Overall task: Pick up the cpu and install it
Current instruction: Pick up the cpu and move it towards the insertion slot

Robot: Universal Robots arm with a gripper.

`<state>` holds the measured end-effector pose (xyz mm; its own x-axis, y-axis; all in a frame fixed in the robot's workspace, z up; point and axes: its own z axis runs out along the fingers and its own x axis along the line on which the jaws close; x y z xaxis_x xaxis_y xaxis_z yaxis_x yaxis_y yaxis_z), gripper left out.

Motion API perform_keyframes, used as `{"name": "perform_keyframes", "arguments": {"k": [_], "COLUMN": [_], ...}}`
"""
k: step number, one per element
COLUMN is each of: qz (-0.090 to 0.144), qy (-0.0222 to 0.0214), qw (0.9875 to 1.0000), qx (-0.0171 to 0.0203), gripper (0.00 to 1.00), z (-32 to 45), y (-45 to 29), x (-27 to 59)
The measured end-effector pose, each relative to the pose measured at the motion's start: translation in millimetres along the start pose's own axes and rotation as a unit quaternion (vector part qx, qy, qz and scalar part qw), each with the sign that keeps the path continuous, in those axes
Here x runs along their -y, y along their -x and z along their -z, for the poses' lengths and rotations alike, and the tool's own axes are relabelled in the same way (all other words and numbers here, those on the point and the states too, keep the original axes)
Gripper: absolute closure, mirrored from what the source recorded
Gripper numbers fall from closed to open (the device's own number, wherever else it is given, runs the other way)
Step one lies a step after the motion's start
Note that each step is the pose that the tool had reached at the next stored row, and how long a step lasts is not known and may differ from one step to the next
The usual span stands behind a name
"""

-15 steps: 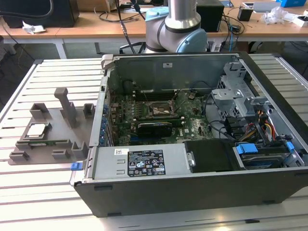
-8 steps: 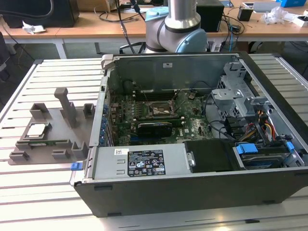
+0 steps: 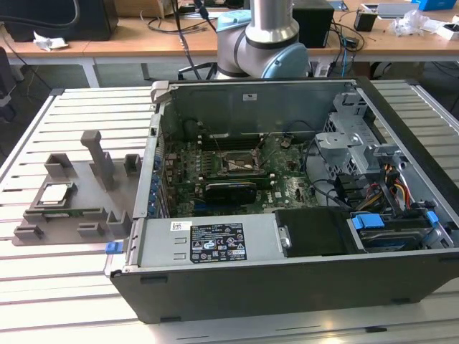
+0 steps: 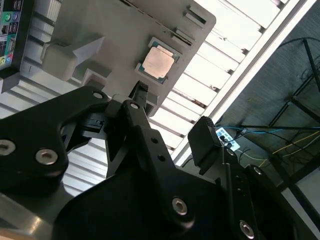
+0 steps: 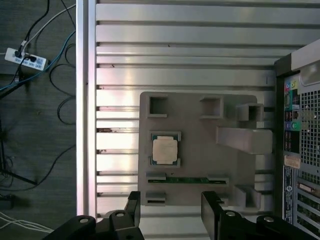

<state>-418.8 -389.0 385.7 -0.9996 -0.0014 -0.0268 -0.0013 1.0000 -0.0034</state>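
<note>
cpu (image 3: 56, 193) is lying flat, metal top up, in a shallow recess of the grey holder block (image 3: 90, 183), which is sitting on the slatted table (image 3: 72, 115) at the exterior view's left of the computer case (image 3: 215, 287). The case is lying on its side with the panel off, probably so that the dark socket (image 3: 240, 163) on the board is facing upward for a drop from above. The arm (image 3: 269, 29) is rising at the far side of the case.

In the first wrist view, the gripper (image 5: 172, 212) is hanging above the holder's near edge, its fingers spread apart and grasping nothing. The cpu (image 5: 164, 149) is sitting apart from them, framed by corner lips that seem meant to keep it square and leave its edges reachable.

In the second wrist view, the spread fingers (image 4: 142, 92) are pointing toward the cpu (image 4: 158, 62), well short of touching it; the pick is not yet made.
</note>
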Motion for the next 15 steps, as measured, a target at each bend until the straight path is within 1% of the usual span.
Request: {"name": "perform_keyframes", "arguments": {"k": [2, 3, 15], "qz": [0.000, 0.000, 0.000], "qy": [-0.0001, -0.0001, -0.0001], "qw": [1.0000, 1.0000, 1.0000], "qx": [-0.0001, -0.0001, 0.0000], "gripper": [0.40, 0.40, 0.40], "z": [-5.1, -6.3, -13.4], "y": [-0.1, -0.1, -0.3], "x": [0.0, 0.0, -0.1]}}
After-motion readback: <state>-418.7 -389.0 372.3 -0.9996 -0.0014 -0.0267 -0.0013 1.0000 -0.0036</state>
